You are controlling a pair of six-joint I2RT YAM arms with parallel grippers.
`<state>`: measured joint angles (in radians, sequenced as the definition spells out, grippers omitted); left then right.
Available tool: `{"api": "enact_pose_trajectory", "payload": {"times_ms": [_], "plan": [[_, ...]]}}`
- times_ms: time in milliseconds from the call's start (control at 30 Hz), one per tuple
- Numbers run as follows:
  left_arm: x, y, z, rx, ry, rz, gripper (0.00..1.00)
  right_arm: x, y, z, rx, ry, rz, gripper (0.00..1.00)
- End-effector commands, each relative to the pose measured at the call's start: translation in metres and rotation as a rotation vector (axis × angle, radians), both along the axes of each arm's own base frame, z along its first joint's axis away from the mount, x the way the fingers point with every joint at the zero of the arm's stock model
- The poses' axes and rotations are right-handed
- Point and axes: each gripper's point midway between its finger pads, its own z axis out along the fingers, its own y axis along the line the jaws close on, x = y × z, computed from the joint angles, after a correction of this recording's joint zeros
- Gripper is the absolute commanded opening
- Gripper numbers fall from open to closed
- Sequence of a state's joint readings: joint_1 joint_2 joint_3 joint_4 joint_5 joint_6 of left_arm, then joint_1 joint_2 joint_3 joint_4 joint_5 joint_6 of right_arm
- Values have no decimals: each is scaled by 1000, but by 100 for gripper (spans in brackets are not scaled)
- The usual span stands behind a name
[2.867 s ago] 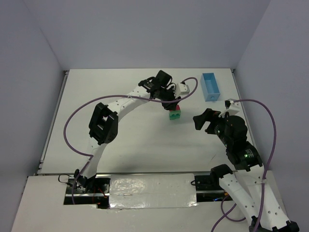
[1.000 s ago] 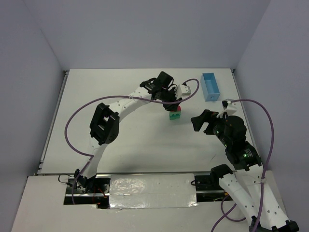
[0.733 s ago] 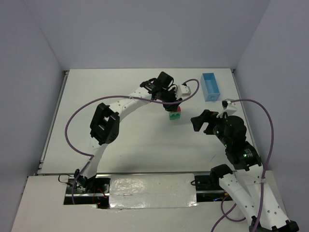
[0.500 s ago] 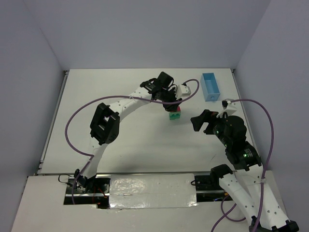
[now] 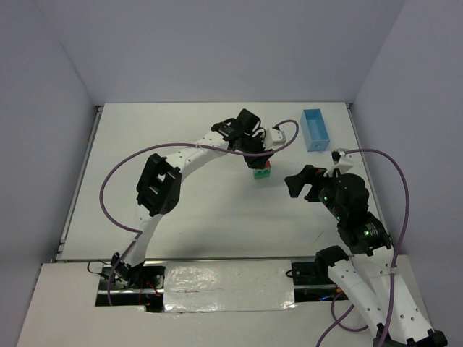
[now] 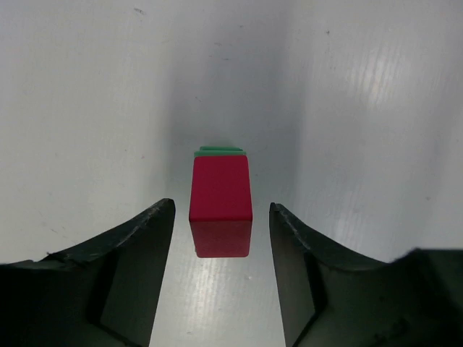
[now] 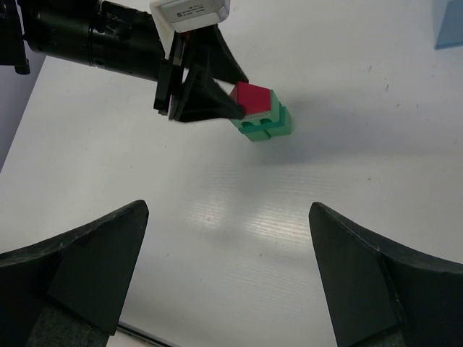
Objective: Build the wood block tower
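The wood block tower (image 5: 261,172) stands mid-table: green blocks (image 7: 266,125) with a red roof piece (image 7: 252,99) on top. In the left wrist view the red piece (image 6: 221,196) hides all but a sliver of the green (image 6: 220,150). My left gripper (image 5: 258,158) hovers just above the tower, open, its jaws apart on either side of the red piece without touching it (image 6: 221,289). My right gripper (image 5: 300,181) is open and empty, to the right of the tower (image 7: 228,282).
A light blue tray (image 5: 315,129) lies at the back right; its corner shows in the right wrist view (image 7: 450,25). The left arm's purple cable (image 5: 286,137) loops behind the tower. The table's back edge (image 5: 224,103) meets the wall.
The left gripper has let go of the red piece and stayed just above the tower. The right gripper has edged a little left.
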<state>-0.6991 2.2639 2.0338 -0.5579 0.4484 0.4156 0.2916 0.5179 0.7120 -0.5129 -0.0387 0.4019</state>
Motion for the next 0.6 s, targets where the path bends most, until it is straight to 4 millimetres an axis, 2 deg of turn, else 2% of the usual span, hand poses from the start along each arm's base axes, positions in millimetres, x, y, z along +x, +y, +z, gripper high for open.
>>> {"api": "enact_pose_trajectory", "payload": {"times_ms": [0, 33, 333, 433, 467, 533, 567], "plan": [[2, -6, 8, -33, -14, -14, 71, 4, 1, 13, 5, -60, 7, 100], [2, -6, 8, -36, -13, -15, 99, 4, 1, 13, 5, -60, 8, 100], [7, -6, 17, -62, -26, 12, 99, 3, 2, 14, 7, -66, 13, 100], [8, -6, 30, -82, -38, 32, 100, 3, 0, 15, 7, -67, 7, 100], [9, -5, 42, -98, -57, 41, 100, 3, 0, 14, 8, -67, 3, 100], [15, -1, 54, -123, -84, 76, 99, 2, 0, 21, 21, -96, 3, 100], [15, 8, 66, -146, -85, 109, 100, -4, 3, 29, 38, -134, 30, 100]]}}
